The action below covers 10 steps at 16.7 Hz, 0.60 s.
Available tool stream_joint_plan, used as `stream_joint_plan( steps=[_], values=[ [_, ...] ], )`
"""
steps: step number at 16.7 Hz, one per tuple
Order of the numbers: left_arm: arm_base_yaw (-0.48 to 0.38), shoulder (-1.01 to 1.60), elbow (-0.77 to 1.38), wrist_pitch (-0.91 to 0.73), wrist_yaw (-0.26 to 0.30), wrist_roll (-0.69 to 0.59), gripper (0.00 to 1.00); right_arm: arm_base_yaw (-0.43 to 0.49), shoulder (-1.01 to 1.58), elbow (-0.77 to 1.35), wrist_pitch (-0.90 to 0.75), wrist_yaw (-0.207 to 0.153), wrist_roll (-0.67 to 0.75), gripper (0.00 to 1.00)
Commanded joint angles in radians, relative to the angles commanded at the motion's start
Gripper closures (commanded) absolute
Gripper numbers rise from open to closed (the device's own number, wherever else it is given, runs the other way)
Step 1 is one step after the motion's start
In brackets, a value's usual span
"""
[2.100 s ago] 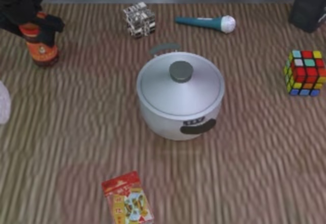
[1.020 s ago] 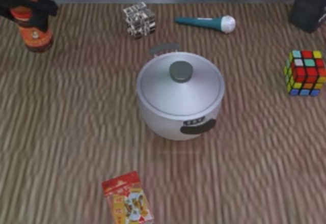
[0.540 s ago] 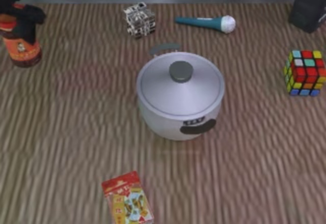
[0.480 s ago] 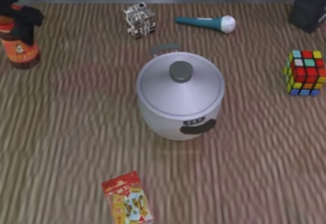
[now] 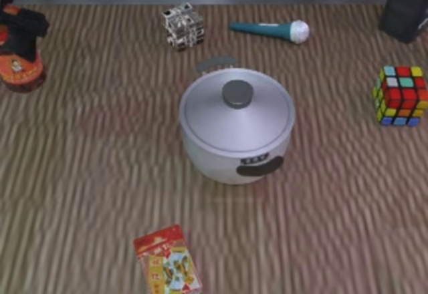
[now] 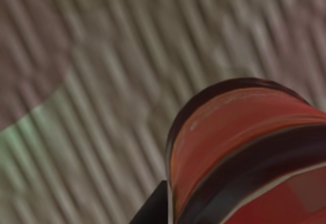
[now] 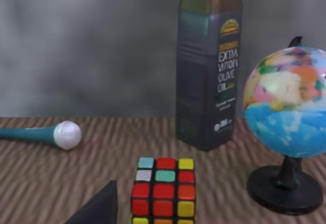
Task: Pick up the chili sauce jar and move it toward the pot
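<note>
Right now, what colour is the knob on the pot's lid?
Dark grey, on the silver-grey pot; the knob shows best in the top view.

Legible lettering occurs on one object only: the dark olive oil bottle (image 7: 209, 66), seen in the right wrist view. Its label carries pale capitals in stacked lines reading roughly "EXTRA", a blurred second word, "OLIVE", "OIL", beneath a small orange arched emblem; finer print lower on the label cannot be read. The chili sauce jar (image 5: 19, 63) bears a pale emblem without readable text. The black handle plate of the pot (image 5: 237, 125) shows pale marks too small to read, as does the red card pack (image 5: 166, 259).
</note>
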Motion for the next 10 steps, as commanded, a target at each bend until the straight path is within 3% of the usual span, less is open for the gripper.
stream_joint_plan(
  steps=[5,10],
  values=[
    [-0.042,-0.011,-0.038,0.031,-0.02,-0.067,1.0,0.0,0.0,0.0,0.0,0.0,0.0,0.0],
    [-0.174,-0.062,-0.201,0.145,-0.083,-0.37,1.0,0.0,0.0,0.0,0.0,0.0,0.0,0.0]
  ],
)
